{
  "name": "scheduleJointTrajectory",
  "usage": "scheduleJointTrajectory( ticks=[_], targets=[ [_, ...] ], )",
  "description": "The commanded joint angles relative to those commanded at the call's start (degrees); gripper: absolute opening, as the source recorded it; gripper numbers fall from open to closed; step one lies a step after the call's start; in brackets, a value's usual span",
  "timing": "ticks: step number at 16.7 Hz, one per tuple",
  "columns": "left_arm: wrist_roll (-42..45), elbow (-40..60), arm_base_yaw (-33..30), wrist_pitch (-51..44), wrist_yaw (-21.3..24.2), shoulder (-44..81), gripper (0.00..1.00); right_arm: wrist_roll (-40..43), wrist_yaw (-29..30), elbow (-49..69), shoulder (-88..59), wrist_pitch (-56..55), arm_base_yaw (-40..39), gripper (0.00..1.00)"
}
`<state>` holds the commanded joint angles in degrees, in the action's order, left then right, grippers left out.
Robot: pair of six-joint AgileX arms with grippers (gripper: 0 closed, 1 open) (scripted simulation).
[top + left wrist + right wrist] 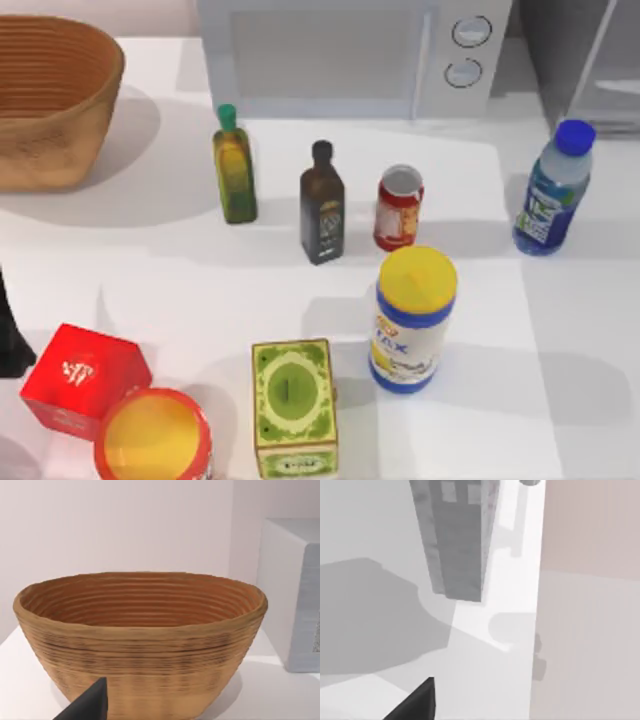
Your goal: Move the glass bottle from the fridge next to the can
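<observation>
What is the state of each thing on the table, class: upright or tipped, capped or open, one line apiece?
glass bottle: upright, blue cap on, standing on the table right of the can, apart from it.
can: upright.
oil bottle: upright, green cap on.
dark bottle: upright, black cap on.
canister: upright, yellow lid on.
red tub: upright, yellow lid on.
basket: upright.
</observation>
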<state>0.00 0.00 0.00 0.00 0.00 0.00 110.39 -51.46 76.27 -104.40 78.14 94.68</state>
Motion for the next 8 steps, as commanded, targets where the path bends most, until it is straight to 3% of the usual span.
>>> scheduleJointTrajectory(
  ticks=[4,8],
  targets=[
    [0.00,0.00,0.00,0.00,0.00,0.00,1.00,-11.75,1.24,-0.55,-0.20,-12.71,-10.90,1.00],
    [0.00,0.00,0.00,0.00,0.00,0.00,1.00,-31.31,3.03,-0.65,-0.01,-25.14,-14.45,1.00]
  ],
)
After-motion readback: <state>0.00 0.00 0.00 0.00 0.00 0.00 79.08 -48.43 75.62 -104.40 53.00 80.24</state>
